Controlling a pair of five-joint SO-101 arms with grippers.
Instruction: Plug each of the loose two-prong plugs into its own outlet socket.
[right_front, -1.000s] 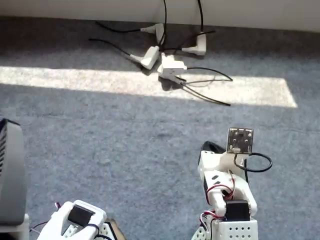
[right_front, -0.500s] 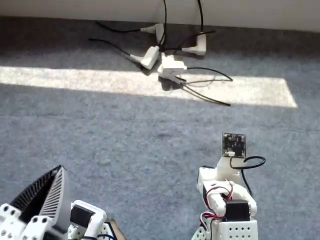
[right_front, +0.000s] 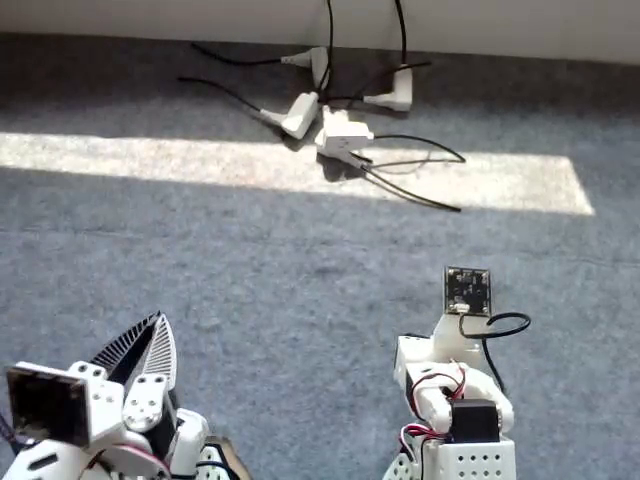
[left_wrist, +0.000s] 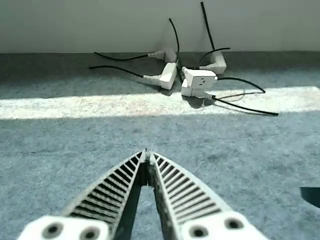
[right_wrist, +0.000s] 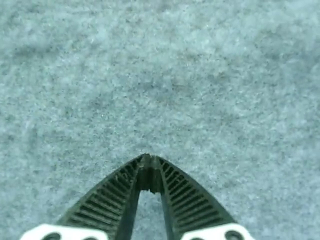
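Three white two-prong plugs on black cords lie at the far side of the grey carpet: one (right_front: 298, 113) (left_wrist: 167, 79) left of the white outlet block (right_front: 343, 133) (left_wrist: 199, 81), one (right_front: 308, 61) (left_wrist: 168, 54) near the wall, one (right_front: 398, 93) (left_wrist: 217, 63) to the right. All three lie loose, beside the block. My left gripper (right_front: 159, 324) (left_wrist: 146, 153) is shut and empty at the near left, far from the plugs, with its tip towards them. My right gripper (right_wrist: 146, 159) is shut and empty, pointing down at bare carpet.
The right arm (right_front: 450, 395) stands at the near right with its wrist camera board (right_front: 467, 288) on top. A sunlit band (right_front: 150, 160) crosses the carpet just before the plugs. Black cords (right_front: 420, 190) trail right of the outlet block. A pale wall (right_front: 500, 25) closes the far side.
The left arm has come down from the near-left edge, and its shut gripper now points towards the far side. The right arm drew back slightly a second ago, then kept still.
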